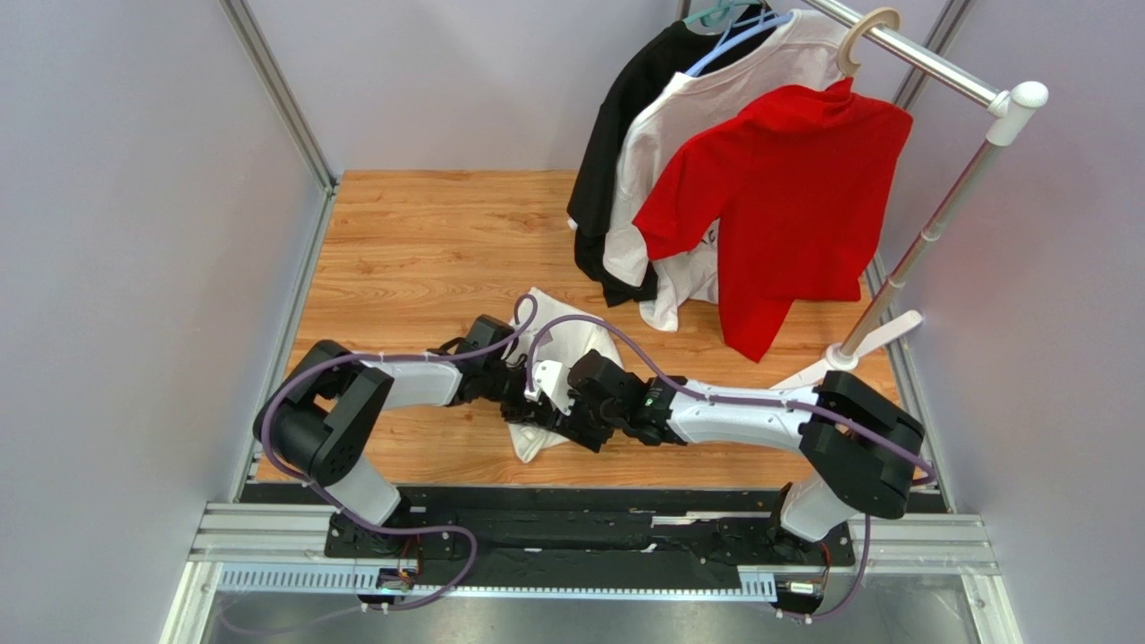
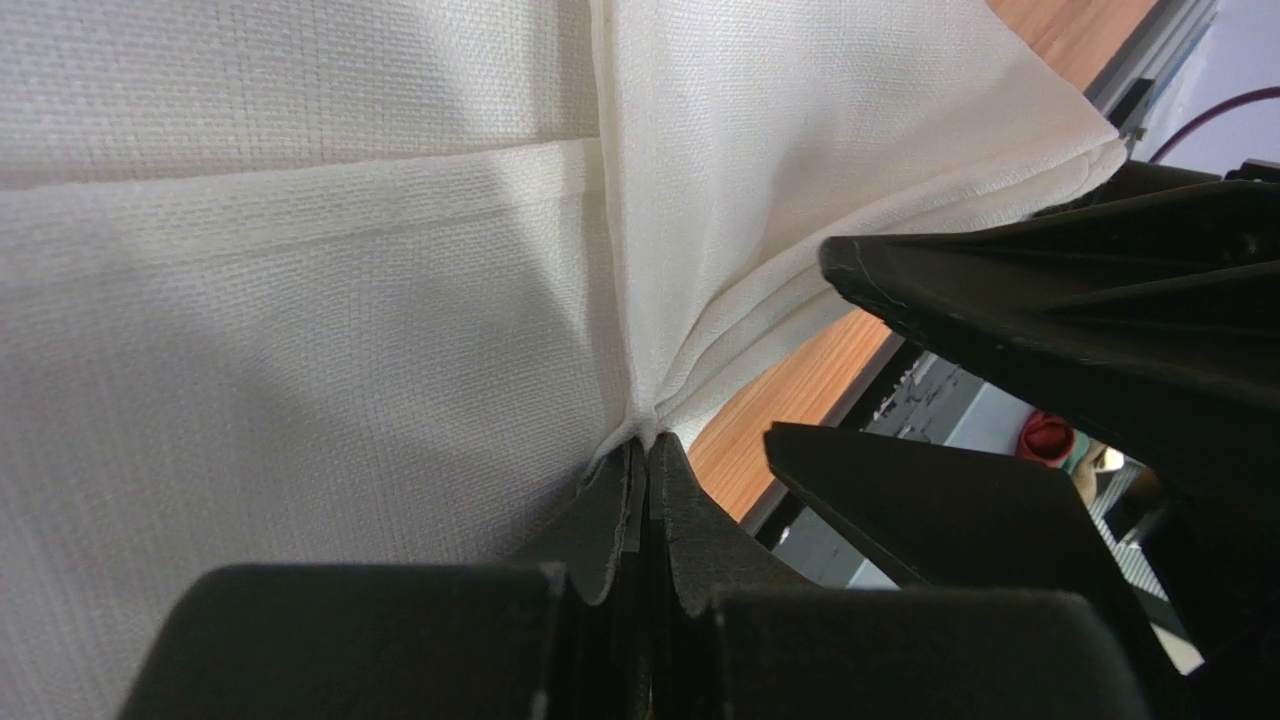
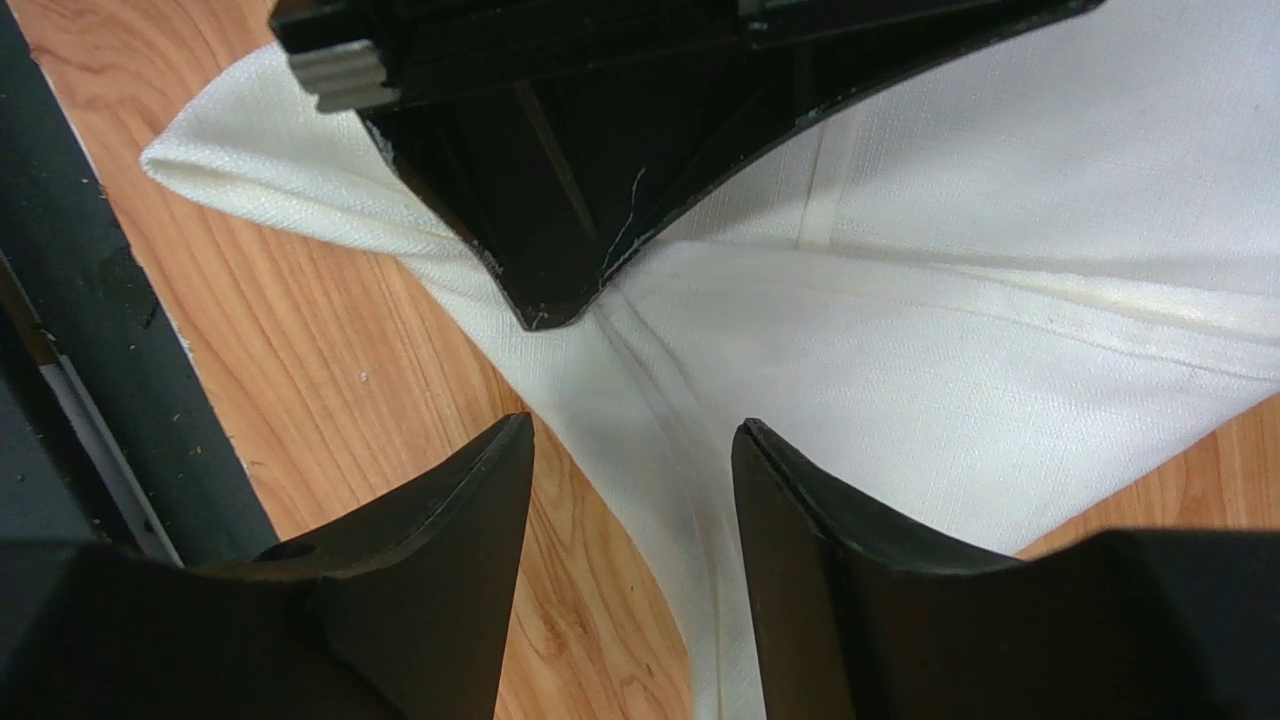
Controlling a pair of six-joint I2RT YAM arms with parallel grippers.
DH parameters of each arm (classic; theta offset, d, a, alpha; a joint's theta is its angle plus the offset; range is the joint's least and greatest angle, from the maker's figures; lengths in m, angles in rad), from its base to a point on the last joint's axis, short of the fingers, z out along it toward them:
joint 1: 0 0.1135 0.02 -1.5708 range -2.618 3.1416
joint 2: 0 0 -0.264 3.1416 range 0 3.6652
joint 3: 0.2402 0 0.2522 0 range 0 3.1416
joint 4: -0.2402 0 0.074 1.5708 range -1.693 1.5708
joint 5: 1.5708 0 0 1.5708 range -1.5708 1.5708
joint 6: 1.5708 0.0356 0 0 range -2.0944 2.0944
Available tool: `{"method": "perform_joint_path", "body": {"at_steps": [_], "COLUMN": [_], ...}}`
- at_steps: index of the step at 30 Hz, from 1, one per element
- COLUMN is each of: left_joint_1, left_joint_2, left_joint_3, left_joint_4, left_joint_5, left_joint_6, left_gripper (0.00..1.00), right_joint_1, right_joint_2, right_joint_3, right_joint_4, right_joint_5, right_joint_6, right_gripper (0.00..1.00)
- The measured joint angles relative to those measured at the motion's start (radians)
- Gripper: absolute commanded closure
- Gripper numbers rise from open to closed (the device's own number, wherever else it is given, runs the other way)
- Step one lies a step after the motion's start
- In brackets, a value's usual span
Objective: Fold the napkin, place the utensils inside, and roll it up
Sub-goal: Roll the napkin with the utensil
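The white napkin (image 1: 562, 322) lies partly folded on the wooden table, near the front edge, with both grippers meeting over it. My left gripper (image 2: 649, 446) is shut on a bunched edge of the napkin (image 2: 301, 300), and the cloth is pulled taut from that pinch. My right gripper (image 3: 631, 458) stands open just above a folded edge of the napkin (image 3: 977, 300), with the cloth running between its fingers (image 3: 489, 503). From above, the left gripper (image 1: 527, 400) and the right gripper (image 1: 573, 407) nearly touch. The utensils are out of view.
A clothes rack (image 1: 941, 228) stands at the back right with a red shirt (image 1: 786, 201), a white shirt (image 1: 686, 148) and a black one (image 1: 625, 134). Grey walls close in the left and right sides. A black rail (image 1: 591, 517) runs along the near edge.
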Motion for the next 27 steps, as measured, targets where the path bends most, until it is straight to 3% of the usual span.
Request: {"method": "perform_joint_path", "body": {"at_steps": [6, 18, 19, 21, 23, 27], "left_joint_1": [0.000, 0.000, 0.000, 0.001, 0.001, -0.002], "left_joint_2": [0.013, 0.019, 0.019, 0.018, 0.014, -0.034], "left_joint_3": [0.003, 0.007, 0.007, 0.007, 0.007, 0.007], "left_joint_4": [0.003, 0.000, 0.000, 0.000, -0.001, -0.031], "left_joint_5": [0.021, 0.027, 0.027, 0.027, 0.022, -0.006], "left_joint_6": [-0.003, -0.003, -0.003, -0.003, 0.000, 0.009], "left_gripper": [1.00, 1.00, 0.98, 0.84, 0.65, 0.50], "right_joint_1": [-0.024, -0.115, -0.116, -0.120, -0.122, -0.131], "right_joint_2": [0.063, 0.115, 0.119, 0.126, 0.132, 0.153], "right_joint_3": [0.023, 0.056, 0.060, 0.067, 0.076, 0.098], "right_joint_4": [0.017, 0.002, 0.000, -0.004, -0.010, -0.008], "right_joint_5": [-0.008, -0.177, -0.182, -0.190, -0.198, -0.222], "right_joint_6": [-0.021, 0.001, 0.002, 0.006, 0.012, 0.032], "right_gripper": [0.51, 0.81, 0.85, 0.89, 0.94, 0.97]}}
